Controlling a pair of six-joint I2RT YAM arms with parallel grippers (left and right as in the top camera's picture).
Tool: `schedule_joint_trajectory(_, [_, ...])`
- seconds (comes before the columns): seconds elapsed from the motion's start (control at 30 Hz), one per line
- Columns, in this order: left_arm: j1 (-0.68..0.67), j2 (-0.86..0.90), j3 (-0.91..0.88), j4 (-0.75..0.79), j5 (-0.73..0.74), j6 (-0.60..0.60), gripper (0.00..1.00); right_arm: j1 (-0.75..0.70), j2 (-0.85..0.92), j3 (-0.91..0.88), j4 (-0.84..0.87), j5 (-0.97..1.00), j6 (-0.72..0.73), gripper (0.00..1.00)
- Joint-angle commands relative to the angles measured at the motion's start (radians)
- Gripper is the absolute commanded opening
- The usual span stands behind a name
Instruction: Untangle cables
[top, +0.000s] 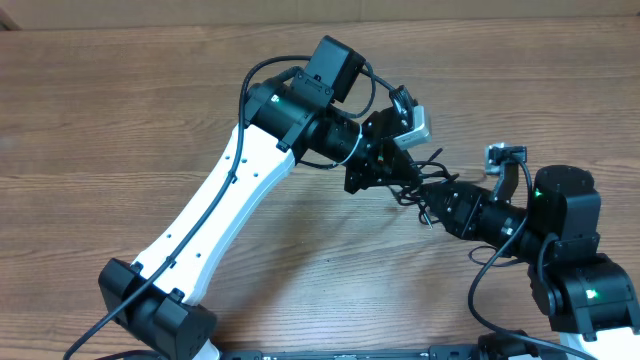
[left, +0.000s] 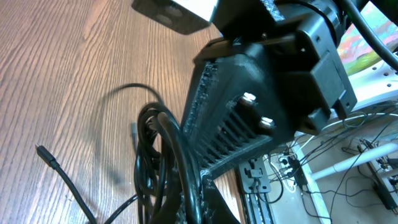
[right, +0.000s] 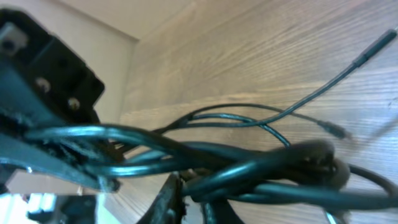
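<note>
The cables (top: 418, 182) are a knot of thin black cords bunched between the two arms, right of the table's middle. My left gripper (top: 388, 176) reaches in from the left and is shut on the bundle (left: 152, 143); the cords run down between its fingers (left: 211, 202). My right gripper (top: 432, 198) comes from the right and is shut on the same bundle (right: 249, 163), with strands crossing just above its fingers (right: 171, 199). One loose end with a plug tip (left: 42, 151) hangs above the wood. Another free end (right: 379, 43) sticks out over the table.
The wooden table (top: 120, 100) stretches around the arms. The right gripper's black body (left: 261, 106) fills the left wrist view, close to the left fingers. Past the table edge are a power strip and loose wires (left: 292, 171).
</note>
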Motion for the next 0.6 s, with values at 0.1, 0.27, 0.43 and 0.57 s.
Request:
schedule_joint_trajectory(0.1, [0.003, -0.031, 0.030, -0.005, 0.051, -0.021, 0.04, -0.003, -0.008, 0.022, -0.074, 0.100, -0.002, 0.04])
schedule_joint_trajectory(0.27, [0.047, -0.031, 0.030, -0.039, 0.048, -0.025, 0.04, -0.003, -0.008, 0.022, -0.133, 0.168, 0.000, 0.04])
schedule_joint_trajectory(0.43, [0.124, -0.031, 0.030, -0.090, 0.052, -0.025, 0.04, -0.003, -0.008, 0.022, -0.208, 0.281, 0.044, 0.04])
schedule_joint_trajectory(0.57, [0.195, -0.031, 0.030, -0.113, 0.143, -0.024, 0.04, -0.003, -0.008, 0.022, -0.266, 0.389, 0.048, 0.04])
